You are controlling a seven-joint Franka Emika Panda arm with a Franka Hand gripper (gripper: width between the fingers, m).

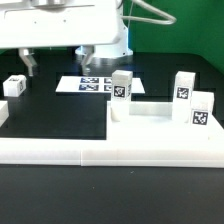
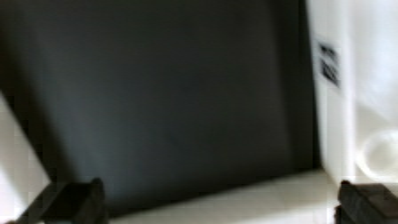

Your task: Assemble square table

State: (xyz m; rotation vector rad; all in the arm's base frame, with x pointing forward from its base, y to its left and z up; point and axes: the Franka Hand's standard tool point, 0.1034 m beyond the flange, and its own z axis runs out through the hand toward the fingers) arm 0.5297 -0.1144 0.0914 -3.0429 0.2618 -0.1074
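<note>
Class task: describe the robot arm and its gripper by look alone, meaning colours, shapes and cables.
The arm is white, with rounded, bulky casings. A thin pale cable loops off behind it. The gripper has two pale grey fingers. No markings are readable on either.

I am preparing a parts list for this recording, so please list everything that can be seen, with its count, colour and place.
tabletop: 1, white, on the exterior view's right, just behind the rail.
legs: 4, white blocks with black-and-white tags; one alone at the exterior view's far left, three upright at the tabletop.
border rail: 1, white, long, across the front.
marker board: 1, white with black tags, flat at the back, near the middle.
table: 1, black, under everything.
arm: 1, white, across the top of the exterior view.
gripper: 1, pale grey fingers, wide open, holding nothing, over the table.
</note>
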